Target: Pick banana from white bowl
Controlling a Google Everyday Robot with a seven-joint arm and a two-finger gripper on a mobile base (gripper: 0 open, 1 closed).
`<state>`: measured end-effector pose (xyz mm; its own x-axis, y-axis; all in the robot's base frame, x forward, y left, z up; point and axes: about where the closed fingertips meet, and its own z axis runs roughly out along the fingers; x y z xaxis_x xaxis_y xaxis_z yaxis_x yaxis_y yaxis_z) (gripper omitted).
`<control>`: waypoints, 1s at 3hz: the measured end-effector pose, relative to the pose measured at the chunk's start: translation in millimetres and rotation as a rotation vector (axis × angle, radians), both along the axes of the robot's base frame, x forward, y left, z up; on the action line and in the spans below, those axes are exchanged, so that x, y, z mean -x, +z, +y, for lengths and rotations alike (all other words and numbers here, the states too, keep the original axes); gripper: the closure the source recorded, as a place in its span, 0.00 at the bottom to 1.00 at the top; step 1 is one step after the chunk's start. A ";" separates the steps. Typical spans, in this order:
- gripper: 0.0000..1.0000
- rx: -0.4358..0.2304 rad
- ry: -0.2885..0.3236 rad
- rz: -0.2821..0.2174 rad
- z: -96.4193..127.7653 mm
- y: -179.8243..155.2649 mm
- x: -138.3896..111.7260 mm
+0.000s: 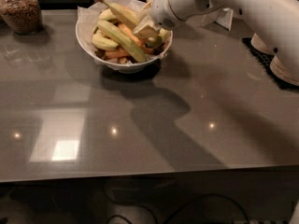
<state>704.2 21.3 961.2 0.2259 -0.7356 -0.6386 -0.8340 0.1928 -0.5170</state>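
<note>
The white bowl [86,29] stands at the back of the grey table, lined with white paper and full of fruit. My gripper [147,30] is over the bowl's right side, reaching in from the right on the white arm [243,8]. It is shut on the right end of a long yellow banana [119,12], which lies on top of the pile with its stem sticking up past the rim at the left. A second long yellow-green banana [120,40] lies across the middle of the bowl, and a short one [103,42] lies at the left.
A glass jar of brown nuts [21,10] stands at the back left. A white card stand [222,17] is behind the arm. A black mat with two pale round objects [282,64] sits at the right edge. The table's front edge [140,174] runs across the bottom.
</note>
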 end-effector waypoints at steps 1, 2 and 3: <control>1.00 -0.004 0.001 -0.046 -7.0 24.7 5.6; 1.00 0.018 0.019 -0.082 -14.0 50.7 17.9; 1.00 0.009 0.037 -0.083 -28.0 72.1 36.6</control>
<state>667.7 -6.7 1033.3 0.3043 -0.7316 -0.6101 -0.7948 0.1580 -0.5859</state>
